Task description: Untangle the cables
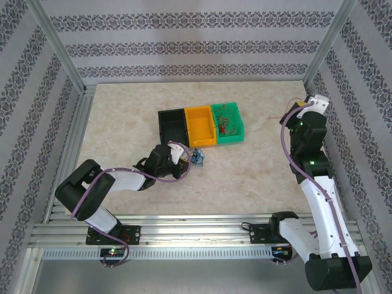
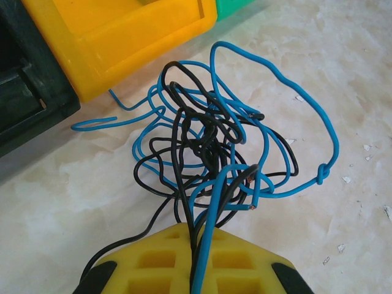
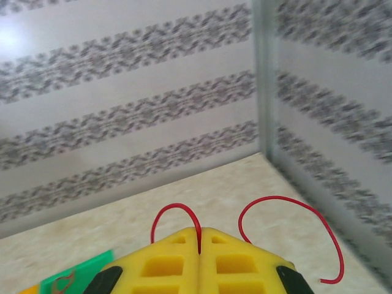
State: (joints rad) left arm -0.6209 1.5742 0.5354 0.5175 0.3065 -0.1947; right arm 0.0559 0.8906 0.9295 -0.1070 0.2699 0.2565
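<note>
Three bins [image 1: 202,143] abreast, thin wires [image 1: 223,124] in green bin [image 1: 231,139]

Beige marbled table [image 1: 245,177]. Aluminium posts [image 1: 56,49] rose at the table's far corners. Walls [image 1: 196,46] behind and beside the table wore pale paper with grey ornamental stripes. Slotted rails [image 1: 196,236] ran along the table's near edge. Light was even.
</note>
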